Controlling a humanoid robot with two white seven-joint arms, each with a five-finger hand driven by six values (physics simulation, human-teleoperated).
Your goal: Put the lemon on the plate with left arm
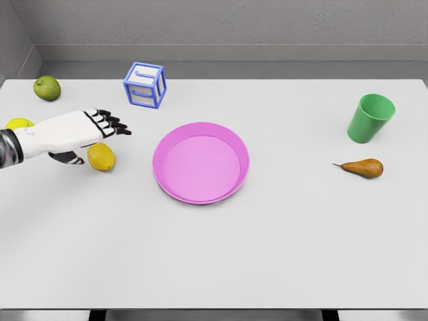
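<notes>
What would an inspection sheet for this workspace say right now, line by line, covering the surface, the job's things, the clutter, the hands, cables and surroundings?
Surface: white table, flat, no spills seen.
Job's things: lemon on the table left of the pink plate; plate holds nothing.
Clutter: green apple far left corner; blue letter block behind the plate; green cup and brown pear at right; a yellow object partly hidden behind the left forearm.
Hands: left hand over the lemon, fingers extended, holding nothing; right hand not in view.
Cables: nothing seen.
Surroundings: grey wall behind the table.
</notes>
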